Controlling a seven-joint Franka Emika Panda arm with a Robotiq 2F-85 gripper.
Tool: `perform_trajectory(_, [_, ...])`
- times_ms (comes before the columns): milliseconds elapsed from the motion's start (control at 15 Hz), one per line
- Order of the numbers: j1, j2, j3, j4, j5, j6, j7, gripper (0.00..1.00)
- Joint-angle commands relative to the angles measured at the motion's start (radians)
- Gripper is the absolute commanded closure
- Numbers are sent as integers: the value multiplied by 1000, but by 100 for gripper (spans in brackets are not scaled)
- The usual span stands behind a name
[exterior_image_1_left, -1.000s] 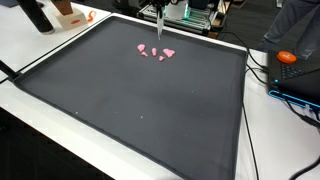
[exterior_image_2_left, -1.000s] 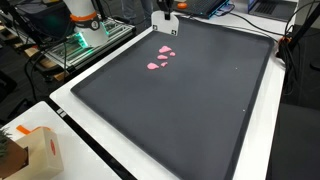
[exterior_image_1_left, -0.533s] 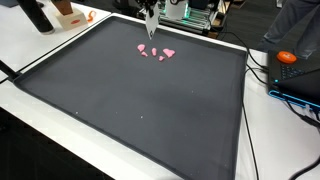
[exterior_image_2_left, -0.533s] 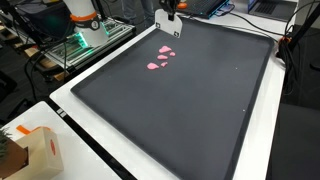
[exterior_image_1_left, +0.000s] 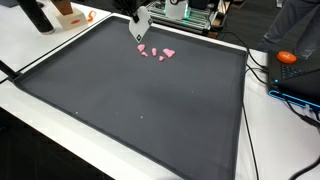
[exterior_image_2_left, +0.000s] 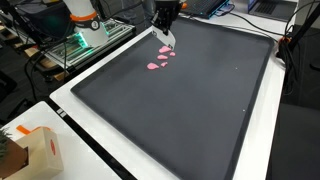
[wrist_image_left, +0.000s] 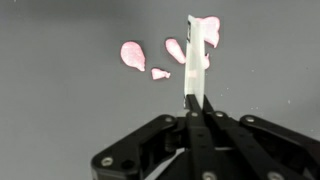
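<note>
The fingers (wrist_image_left: 195, 108) are pressed together on a broad, flat white piece (wrist_image_left: 195, 55) that sticks out beyond their tips, with no gap showing between them in the wrist view. In both exterior views the piece (exterior_image_1_left: 141, 30) hangs tilted over the far end of the black mat (exterior_image_1_left: 140, 110) on the white counter (exterior_image_1_left: 40, 55), just beside a small cluster of pink bits (exterior_image_1_left: 155, 51). In the wrist view its tip lies among those bits (wrist_image_left: 132, 55), though I cannot tell whether it touches them or the mat.
</note>
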Motion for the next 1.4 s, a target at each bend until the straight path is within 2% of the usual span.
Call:
perform_trajectory(0, [-47, 44, -29, 24, 75, -35, -10, 99])
perform_trajectory(533, [-125, 97, -72, -8, 189, -5, 2, 99])
perform_trajectory(1333, [-163, 89, -104, -91, 231, 74, 23, 99])
